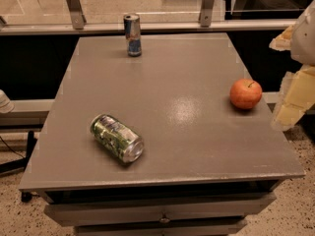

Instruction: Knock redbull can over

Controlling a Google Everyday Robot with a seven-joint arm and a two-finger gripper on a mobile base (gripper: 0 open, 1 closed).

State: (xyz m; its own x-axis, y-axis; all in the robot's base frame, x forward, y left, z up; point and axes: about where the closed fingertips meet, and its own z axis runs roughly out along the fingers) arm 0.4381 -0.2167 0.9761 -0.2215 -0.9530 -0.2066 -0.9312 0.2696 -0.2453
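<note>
The redbull can (132,34) is slim, blue and silver with a silver top. It stands upright near the far edge of the grey table (167,77), left of the middle. My gripper (294,96) shows as pale cream and white parts at the right edge of the camera view, beyond the table's right side and next to the apple. It is far from the redbull can and touches nothing I can see.
A fatter green-patterned can (117,137) lies on its side at the front left of the table. A red-orange apple (245,93) sits near the right edge. A railing with metal posts (74,6) runs behind the table. Drawers (162,211) are below the front edge.
</note>
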